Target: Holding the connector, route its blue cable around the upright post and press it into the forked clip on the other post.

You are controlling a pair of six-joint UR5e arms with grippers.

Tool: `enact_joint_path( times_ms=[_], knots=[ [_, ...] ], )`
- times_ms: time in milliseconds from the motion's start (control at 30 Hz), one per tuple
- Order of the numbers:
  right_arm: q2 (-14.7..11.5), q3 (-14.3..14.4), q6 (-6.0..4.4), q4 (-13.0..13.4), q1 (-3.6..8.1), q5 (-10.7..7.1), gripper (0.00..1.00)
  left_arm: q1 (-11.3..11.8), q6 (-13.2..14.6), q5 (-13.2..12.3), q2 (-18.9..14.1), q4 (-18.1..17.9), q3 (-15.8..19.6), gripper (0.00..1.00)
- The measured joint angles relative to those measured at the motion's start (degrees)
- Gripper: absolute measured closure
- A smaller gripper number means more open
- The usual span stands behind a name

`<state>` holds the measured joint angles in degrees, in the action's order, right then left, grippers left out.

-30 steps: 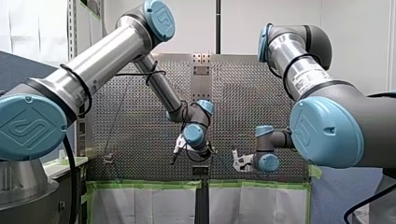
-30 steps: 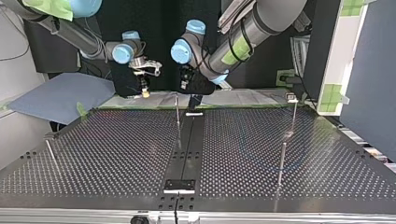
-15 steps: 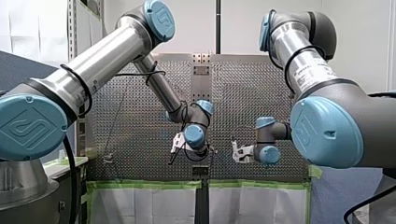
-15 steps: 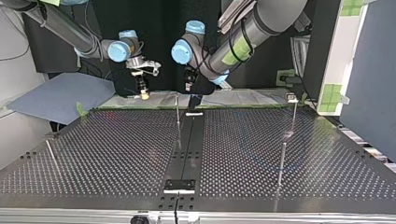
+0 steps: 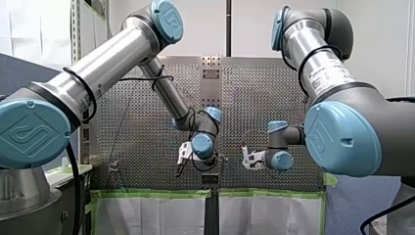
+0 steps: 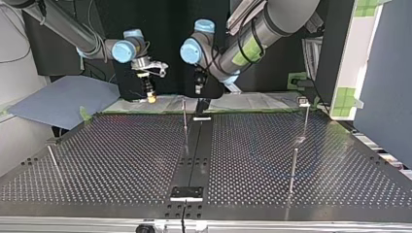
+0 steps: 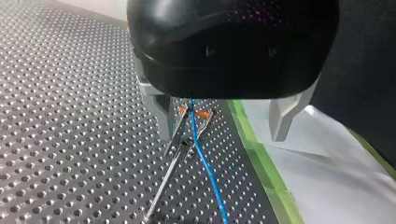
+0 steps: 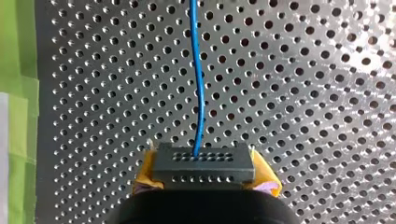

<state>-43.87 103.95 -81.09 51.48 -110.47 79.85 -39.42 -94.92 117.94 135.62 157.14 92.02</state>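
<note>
Perforated metal bench (image 6: 111, 160), green tape (image 7: 264, 158) along the edge nearest the arms.

- Right claw (image 8: 204, 176): clamped on the black connector (image 8: 204, 162), yellow pads (image 8: 266, 183) on either side. Holding part of the job is in place.
- Blue cable (image 8: 198, 93) leaves the connector's face and runs ahead over the bench, off the right wrist view.
- Left claw (image 7: 222, 137): metal fingers spread wide, nothing gripped. It hangs over the cable near the middle of the taped edge.
- Forked clip (image 7: 201, 114), orange-tipped, sits on top of a thin post (image 7: 163, 186) just beside one left finger. The cable passes between the prongs or right over them. Cannot tell whether it is seated.
- Other posts (image 6: 293, 170) stand toward the bench's side edges. No cable can be made out around them in the top view, so the wrap is unconfirmed.

Judgement: late stage. Cable brought to the fork; left to do is pressing it in, or checking that it holds.
</note>
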Motion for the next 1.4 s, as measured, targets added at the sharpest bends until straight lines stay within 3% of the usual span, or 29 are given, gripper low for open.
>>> enact_joint_path(
  times_ms=[433, 867, 1233, 1400],
  knots=[
    [-0.1, 2.1, 0.28, 1.2, -1.22, 0.03, 1.0, 0.0, -3.1, 1.0, 0.0, -2.8, 0.9, 0.0],
    [-1.3, 3.7, -0.44, 2.9, -1.27, -0.5, 1.0, 0.0, -3.5, 1.1, 0.0, -2.9, 1.0, 0.0],
    [-1.4, 4.1, 0.08, 2.4, -2.03, -1.85, 1.0, 0.1, -4.3, 1.0, 0.0, -2.9, 1.1, 0.0],
    [-1.4, 4.1, -0.76, 1.8, -2.47, -0.88, 1.0, 0.1, -4.5, 1.2, 0.0, -2.9, 1.2, 0.0]
  ],
)
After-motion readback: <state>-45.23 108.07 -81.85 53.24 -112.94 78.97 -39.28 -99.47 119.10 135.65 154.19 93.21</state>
